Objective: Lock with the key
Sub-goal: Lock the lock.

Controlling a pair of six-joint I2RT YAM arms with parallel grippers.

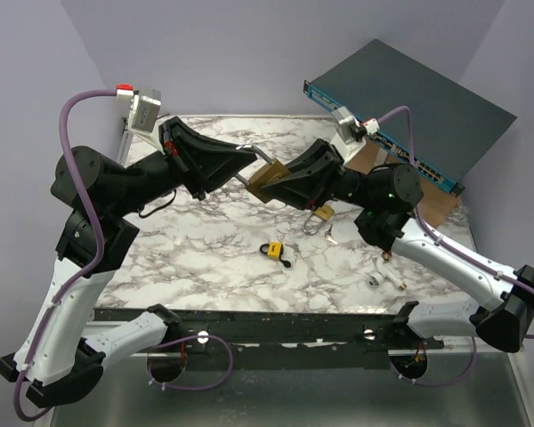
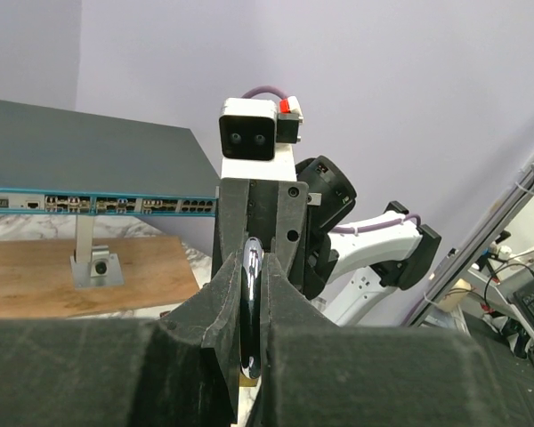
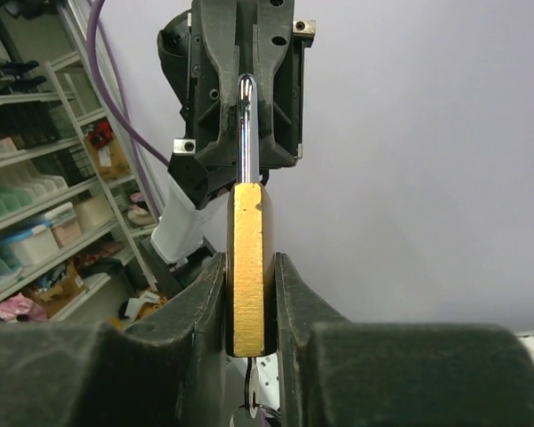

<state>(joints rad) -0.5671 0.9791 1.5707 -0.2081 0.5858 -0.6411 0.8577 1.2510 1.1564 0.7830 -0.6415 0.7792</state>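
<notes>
A brass padlock (image 1: 267, 178) is held in the air between both grippers above the marble table (image 1: 205, 276). My right gripper (image 3: 249, 294) is shut on the brass body (image 3: 249, 267). A key (image 3: 252, 391) sticks out of the body's underside, with a ring on it. The chrome shackle (image 3: 246, 133) points at my left gripper (image 3: 245, 80). In the left wrist view, my left gripper (image 2: 251, 298) is shut on the shackle (image 2: 251, 294). In the top view, the left gripper (image 1: 246, 163) and right gripper (image 1: 274, 182) face each other with the padlock between them.
A small black-and-yellow padlock (image 1: 273, 250) lies on the table in the middle. A brass piece with a silver ring (image 1: 321, 213) shows under the right gripper. Small metal bits (image 1: 375, 278) lie at the right. A network switch (image 1: 409, 98) on a wooden board (image 1: 374, 158) stands behind.
</notes>
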